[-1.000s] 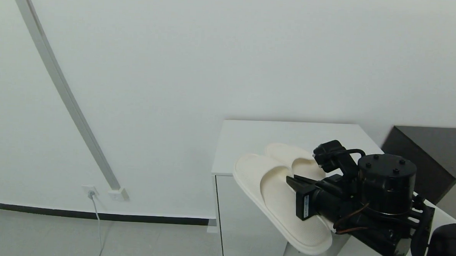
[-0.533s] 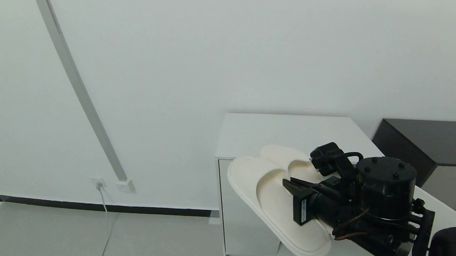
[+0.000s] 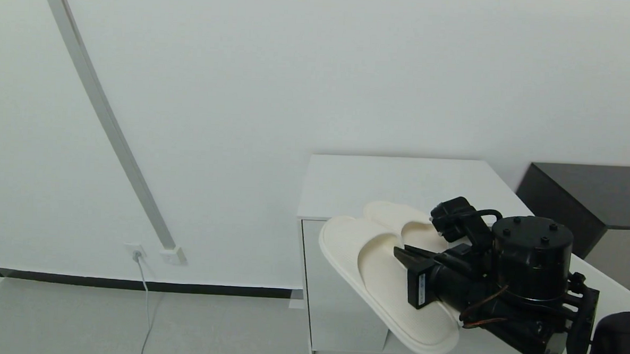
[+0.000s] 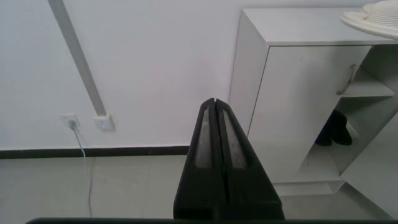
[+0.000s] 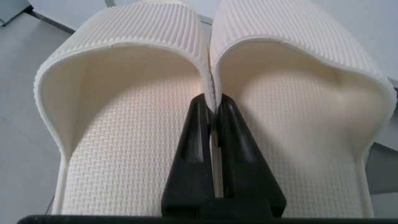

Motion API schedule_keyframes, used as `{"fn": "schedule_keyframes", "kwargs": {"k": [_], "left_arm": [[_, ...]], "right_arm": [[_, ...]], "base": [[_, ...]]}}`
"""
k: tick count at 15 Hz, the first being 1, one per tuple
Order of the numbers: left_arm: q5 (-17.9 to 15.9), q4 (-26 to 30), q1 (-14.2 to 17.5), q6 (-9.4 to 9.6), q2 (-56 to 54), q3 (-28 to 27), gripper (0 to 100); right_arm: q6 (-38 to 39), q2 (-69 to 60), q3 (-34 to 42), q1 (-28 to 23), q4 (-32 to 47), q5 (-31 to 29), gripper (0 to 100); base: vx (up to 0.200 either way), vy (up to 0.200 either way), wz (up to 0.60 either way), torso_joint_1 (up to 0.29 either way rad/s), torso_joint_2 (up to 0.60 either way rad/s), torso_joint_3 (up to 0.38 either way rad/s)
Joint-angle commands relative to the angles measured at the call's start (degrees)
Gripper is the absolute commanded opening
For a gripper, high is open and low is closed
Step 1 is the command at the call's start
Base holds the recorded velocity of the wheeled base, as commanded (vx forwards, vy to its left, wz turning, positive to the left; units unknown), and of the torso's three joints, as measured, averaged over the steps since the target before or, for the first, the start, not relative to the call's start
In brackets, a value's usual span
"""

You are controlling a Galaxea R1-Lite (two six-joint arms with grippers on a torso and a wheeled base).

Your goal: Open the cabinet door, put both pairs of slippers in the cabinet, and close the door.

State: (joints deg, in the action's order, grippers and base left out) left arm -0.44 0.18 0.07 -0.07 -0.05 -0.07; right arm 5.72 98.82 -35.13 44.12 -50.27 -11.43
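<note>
Right tool: clamped on the inner rims of the white slippers.
Slippers: held aloft at 4 o'clock in the head view, not yet put in the cabinet.
Left tool: pressed together, nothing held.
Cabinet: beyond the slippers, toward 12 o'clock. It is judged already opened, with shelves exposed; closing is left.
Lower shelf: a dark pair is seen; whether these are slippers cannot be told.

a: what colour are the slippers?
b: cream all over. ribbed straps, and a small embossed weave on the insoles.
a: and the cabinet?
b: plain white, like the wall. a grey strip crosses that wall, with black skirting below. the right gripper is black.
</note>
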Motion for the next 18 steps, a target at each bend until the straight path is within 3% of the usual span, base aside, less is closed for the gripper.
{"fn": "schedule_keyframes", "kwargs": {"k": [1, 18], "left_arm": [[0.09, -0.01, 0.01, -0.01, 0.05, -0.01, 0], [0.09, -0.01, 0.01, 0.07, 0.05, 0.07, 0]], "right_arm": [[0.00, 0.24, -0.02, 0.00, 0.00, 0.01, 0], [0.00, -0.03, 1.56, 0.18, -0.44, -0.08, 0]], "base": [[0.000, 0.000, 0.00, 0.000, 0.00, 0.000], [0.000, -0.188, 0.00, 0.003, 0.00, 0.002]]}}
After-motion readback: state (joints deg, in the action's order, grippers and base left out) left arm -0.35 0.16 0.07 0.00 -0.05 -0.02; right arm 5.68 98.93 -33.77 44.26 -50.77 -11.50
